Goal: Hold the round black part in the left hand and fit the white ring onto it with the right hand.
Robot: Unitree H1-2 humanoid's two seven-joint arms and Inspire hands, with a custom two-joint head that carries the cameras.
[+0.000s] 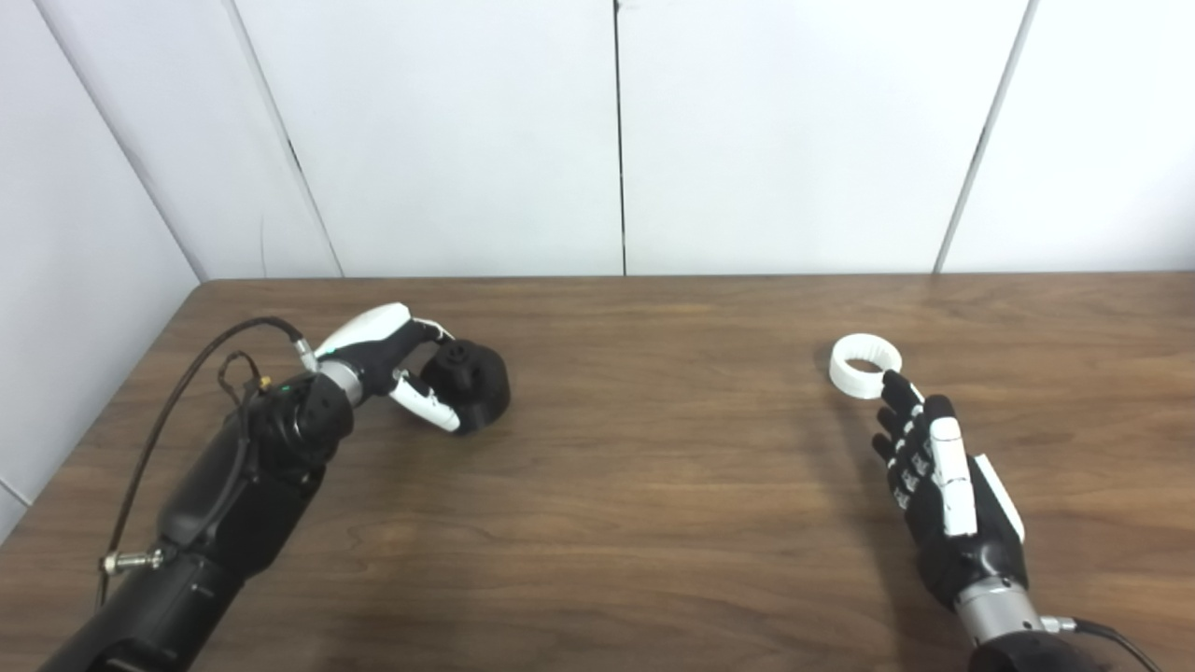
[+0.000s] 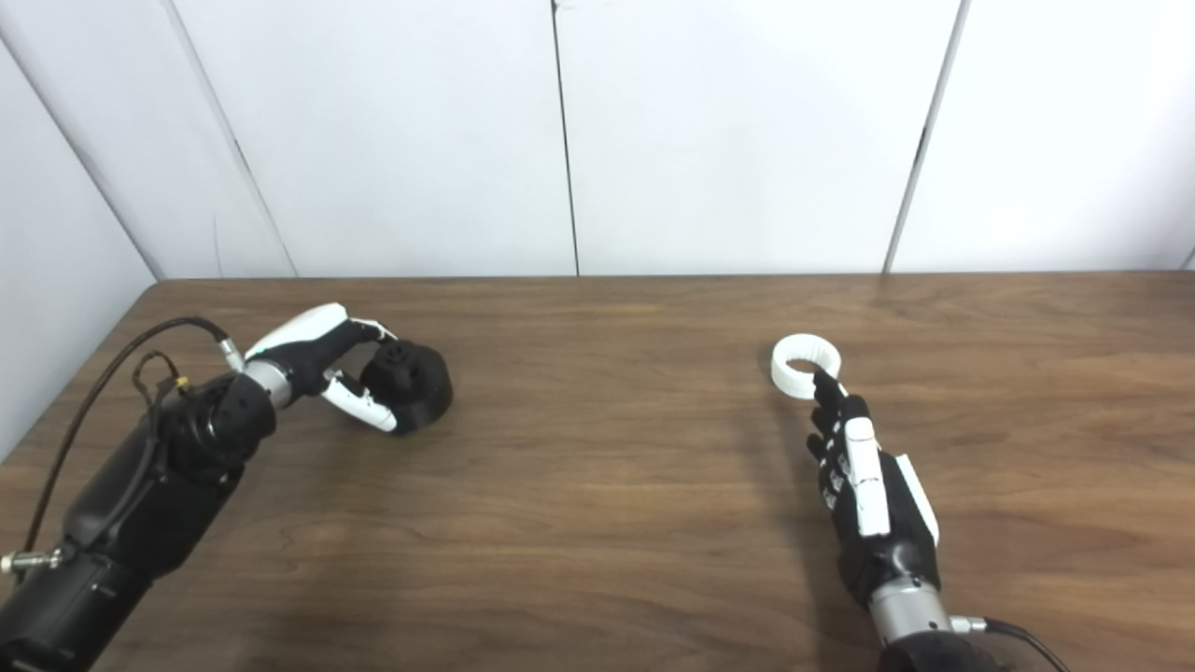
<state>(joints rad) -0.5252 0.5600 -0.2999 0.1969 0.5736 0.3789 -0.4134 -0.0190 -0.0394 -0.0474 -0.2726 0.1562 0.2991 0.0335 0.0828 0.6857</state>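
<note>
Two parts lie well apart on the wooden table, neither yet brought to the other. At the left, the round black part rests on the table with the left hand curled round it, fingers over its far side and the thumb against its near side; whether the grip is firm enough to lift cannot be told, and the part appears not yet raised. At the right, the white ring lies flat on the table, its opening upward. The right hand stretches toward it with fingers extended and spread a little, holding nothing, still well above the table, one fingertip only overlapping the ring's near rim in view. By the look of it the work stands at the pick-up stage. Next, the right hand needs to close on the ring's rim without pushing it away across the smooth table, while the left lifts the black part and turns its boss toward the ring.
</note>
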